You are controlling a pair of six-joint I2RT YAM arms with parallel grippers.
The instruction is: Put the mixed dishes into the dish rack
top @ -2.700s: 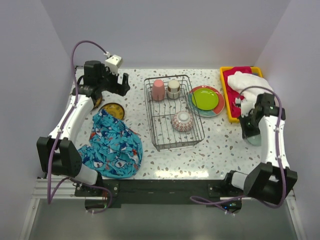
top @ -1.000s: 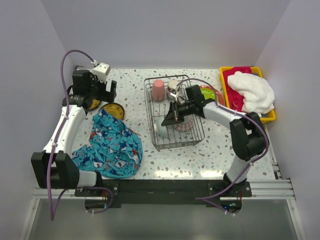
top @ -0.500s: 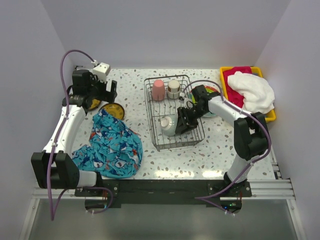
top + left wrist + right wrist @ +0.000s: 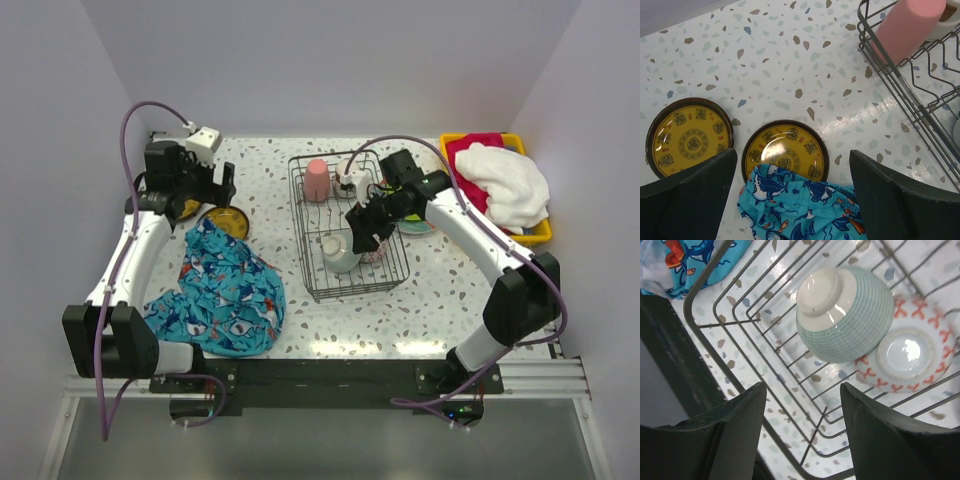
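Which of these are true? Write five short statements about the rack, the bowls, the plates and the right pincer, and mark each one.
1. The mint bowl lies upside down in the dish rack. True.
2. The right pincer is clamped on the mint bowl. False: its jaws stand apart, clear of the bowl.
3. A red-patterned bowl lies bottom up beside the mint bowl. True.
4. Both yellow plates are racked. False: the yellow plate beside the blue cloth and the other yellow plate lie on the table.
5. The pink cup stands outside the rack. False: it stands inside the rack.
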